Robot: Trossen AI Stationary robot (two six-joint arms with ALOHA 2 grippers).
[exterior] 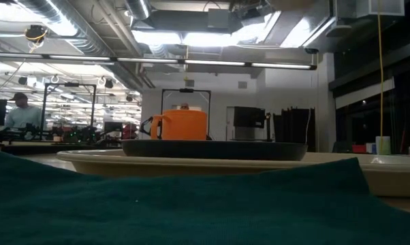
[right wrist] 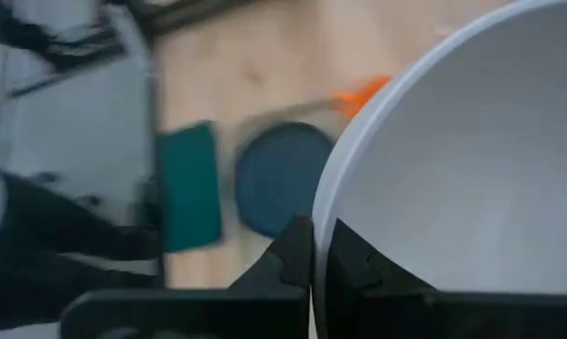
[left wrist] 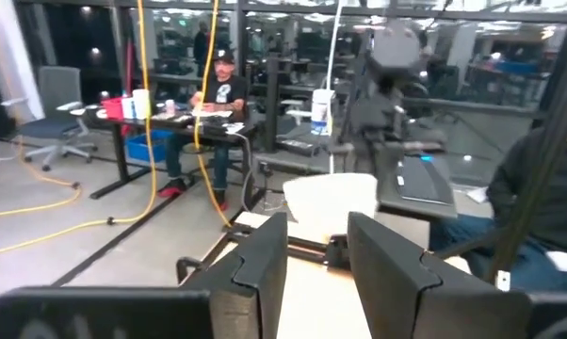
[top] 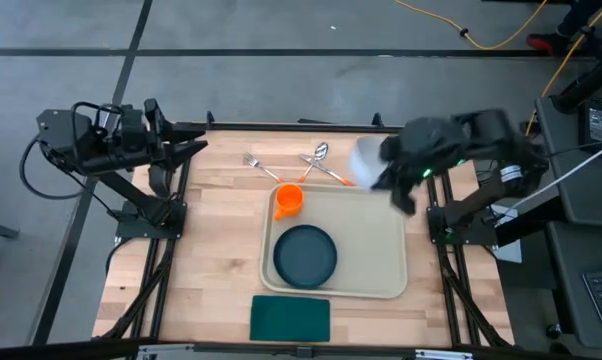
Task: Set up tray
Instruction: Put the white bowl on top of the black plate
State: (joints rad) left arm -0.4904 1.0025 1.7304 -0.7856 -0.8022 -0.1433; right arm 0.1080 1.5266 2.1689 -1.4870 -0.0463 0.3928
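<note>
One big stiff tray point(top: 381, 250) looks light and slippery, best held by its rim, while the right claw point(right wrist: 314, 264) pinches a white bowl point(right wrist: 472, 169).

No readable text, labels, brands, numbers or signs in any view.

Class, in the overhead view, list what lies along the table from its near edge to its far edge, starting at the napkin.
napkin → plate → orange cup → spoon
</note>
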